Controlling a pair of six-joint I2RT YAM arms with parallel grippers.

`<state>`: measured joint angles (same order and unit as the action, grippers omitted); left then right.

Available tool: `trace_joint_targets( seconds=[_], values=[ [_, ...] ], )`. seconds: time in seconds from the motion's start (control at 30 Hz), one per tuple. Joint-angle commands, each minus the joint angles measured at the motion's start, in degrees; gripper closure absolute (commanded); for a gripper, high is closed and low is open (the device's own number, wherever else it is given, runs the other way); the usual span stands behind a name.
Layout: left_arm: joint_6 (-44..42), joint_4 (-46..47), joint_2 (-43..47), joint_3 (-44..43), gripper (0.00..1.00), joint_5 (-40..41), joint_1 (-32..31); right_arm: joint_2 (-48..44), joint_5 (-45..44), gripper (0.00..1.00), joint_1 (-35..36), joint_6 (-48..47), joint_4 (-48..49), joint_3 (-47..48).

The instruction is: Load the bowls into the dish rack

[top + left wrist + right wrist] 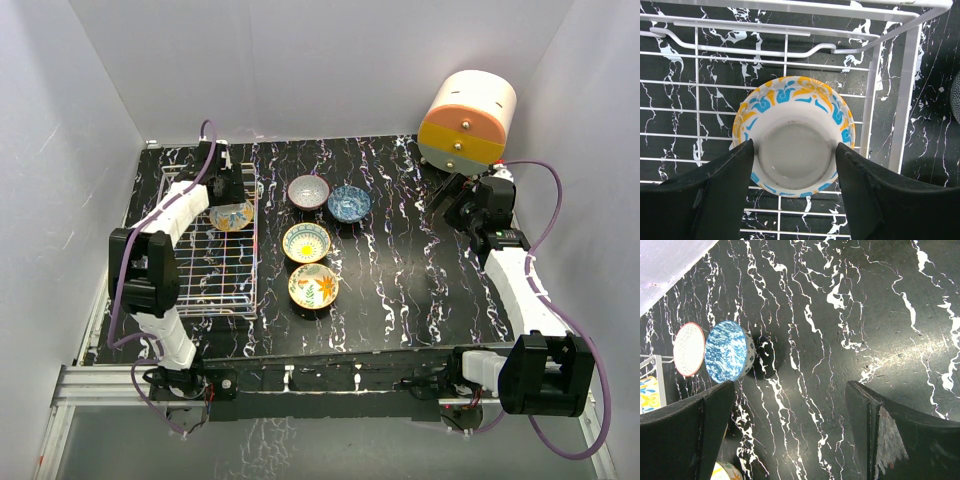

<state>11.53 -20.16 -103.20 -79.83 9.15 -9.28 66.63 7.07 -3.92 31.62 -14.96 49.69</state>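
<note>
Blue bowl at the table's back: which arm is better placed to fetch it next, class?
Right. The right gripper is open, empty, near the blue bowl; the left gripper straddles the floral bowl in the dish rack.

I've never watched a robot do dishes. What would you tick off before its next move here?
1. Blue-and-yellow bowl inside the dish rack: ok, it rests on the wire near a far corner.
2. Left jaws' hold on that bowl: cannot tell; they flank it, but contact is unclear.
3. Right jaws free: ok, wide apart with nothing between them.
4. All bowls loaded: not ok; the grey bowl, blue bowl, yellow-rimmed bowl and orange floral bowl stand on the table beside the rack.
5. Room in the rack: ok, only one bowl shows in it.
</note>
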Motion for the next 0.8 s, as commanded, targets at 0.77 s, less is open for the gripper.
trace_joint_targets(
  seconds=[0.77],
  values=[
    [8.0,-12.6,22.6,17.7,0.78,-1.1,-2.8,-1.2,0.6,0.04,-0.4,0.1,2.8,-1.0]
  ],
)
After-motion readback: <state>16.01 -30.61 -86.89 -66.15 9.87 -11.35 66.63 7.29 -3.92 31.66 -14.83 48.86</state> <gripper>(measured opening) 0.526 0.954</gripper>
